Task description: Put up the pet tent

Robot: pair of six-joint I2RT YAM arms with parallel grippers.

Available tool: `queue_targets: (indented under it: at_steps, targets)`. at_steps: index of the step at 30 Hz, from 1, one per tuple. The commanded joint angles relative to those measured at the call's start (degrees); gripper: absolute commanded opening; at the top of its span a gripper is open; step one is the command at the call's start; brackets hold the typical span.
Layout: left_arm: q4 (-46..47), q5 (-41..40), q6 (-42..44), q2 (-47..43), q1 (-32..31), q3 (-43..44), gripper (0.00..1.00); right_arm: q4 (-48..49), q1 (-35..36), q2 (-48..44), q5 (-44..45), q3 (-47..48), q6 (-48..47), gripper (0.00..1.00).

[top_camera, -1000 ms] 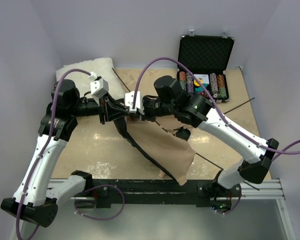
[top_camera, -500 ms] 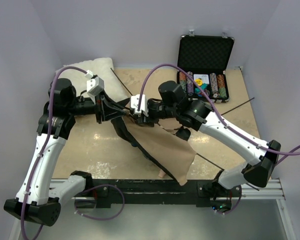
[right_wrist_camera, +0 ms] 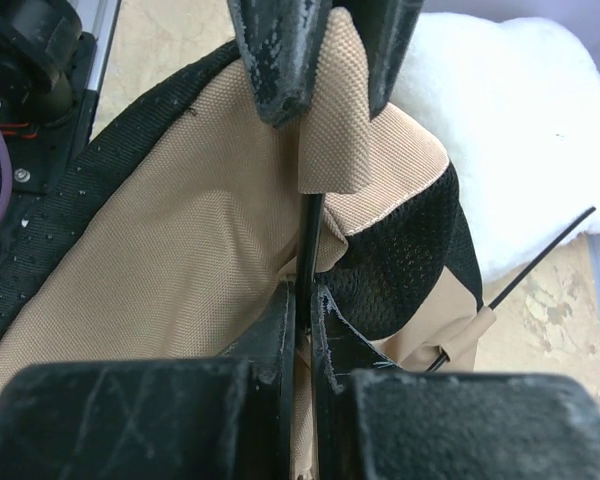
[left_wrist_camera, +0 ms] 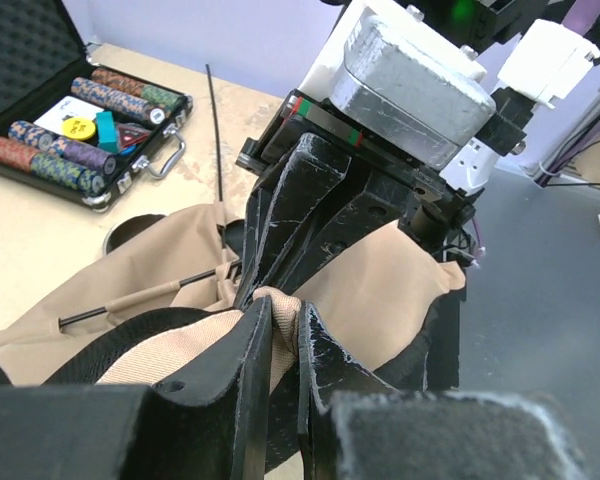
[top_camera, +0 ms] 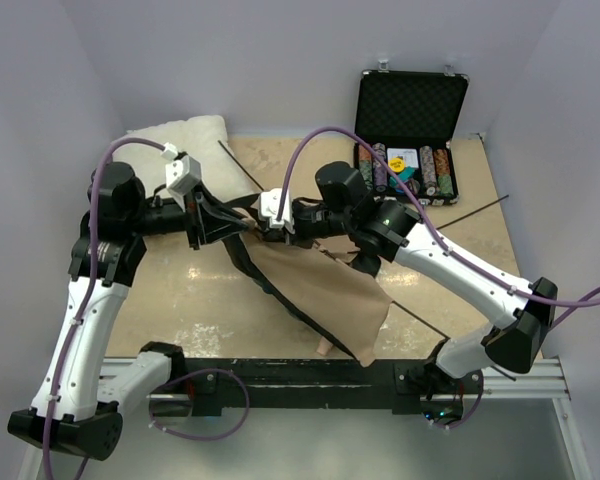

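Note:
The pet tent [top_camera: 325, 295] lies collapsed in the middle of the table, tan fabric with black mesh trim. My left gripper [top_camera: 242, 227] is shut on a fold of tan fabric [left_wrist_camera: 278, 305] at the tent's raised far-left corner. My right gripper [top_camera: 262, 228] faces it tip to tip and is shut on a thin dark pole [right_wrist_camera: 311, 240] that runs into the tan sleeve held by the left fingers [right_wrist_camera: 280, 60]. A second pole end [left_wrist_camera: 130, 305] sticks out of a fabric sleeve. Loose poles lie at the far left [top_camera: 238, 163] and at the right [top_camera: 480, 212].
A fluffy white pillow [top_camera: 185, 135] lies at the back left, close behind the left arm. An open black case with poker chips [top_camera: 410, 130] stands at the back right. The black rail [top_camera: 310, 375] runs along the near edge.
The right gripper has moved down a little, the left hardly at all. The tent's held corner has stayed about where it was and the fabric looks much the same.

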Motion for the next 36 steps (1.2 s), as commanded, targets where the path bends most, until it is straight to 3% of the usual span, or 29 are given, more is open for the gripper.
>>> queue_targets:
  at_steps: [1, 6, 9, 14, 19, 20, 23, 25, 26, 29, 33, 36]
  targets:
    - [-1.99, -1.46, 1.78, -0.45, 0.2, -0.13, 0.03, 5.07, -0.16, -1.39, 4.75, 0.65, 2.49, 0.0]
    - [-2.44, -3.05, 2.68, 1.3, 0.03, -0.13, 0.27, 3.85, -0.16, -0.96, 5.11, 2.06, 2.58, 0.0]
    - [-1.04, -3.57, 2.68, 2.19, -0.5, -0.48, 0.33, 4.2, -0.07, -1.04, 4.93, 1.88, 2.49, 0.0]
    - [3.09, -5.59, 1.1, 3.24, -3.13, -2.41, 0.34, 4.29, -0.07, -0.69, 4.05, 2.59, 2.76, 0.0]
    - [5.9, -7.0, -0.92, 3.77, -3.84, -4.25, 0.31, 4.82, 0.02, -0.69, 3.18, 2.76, 3.28, 0.0]
    - [6.61, -7.35, -1.28, 3.77, -3.93, -4.87, 0.28, 4.91, -0.07, -0.69, 2.91, 2.85, 3.55, 0.0]
    - [5.04, -8.23, -0.06, 4.03, -3.93, -5.4, 0.03, 5.17, 0.1, -1.22, 2.73, 2.5, 4.07, 0.0]
    - [1.8, -8.06, 0.65, 4.03, -2.88, -4.79, 0.0, 4.21, -0.24, -1.57, 2.46, 1.63, 4.6, 0.0]
    - [1.0, -6.05, 1.09, 3.77, -1.57, -4.7, 0.0, 3.25, -0.77, -1.92, 2.64, 0.75, 4.08, 0.03]
    - [-2.07, -2.7, 5.72, 1.67, 0.82, -4.79, 0.0, 0.7, -3.31, -4.2, 3.0, -3.37, 2.85, 0.32]
    - [-9.62, -2.7, 14.34, -0.36, 1.08, -5.48, 0.0, -2.55, -10.6, -7.19, 2.39, -10.76, -0.05, 0.41]
    - [-17.35, -2.96, 27.23, -2.55, 1.17, -8.2, 0.0, -5.1, -14.82, -8.6, 1.59, -12.88, -0.93, 0.47]
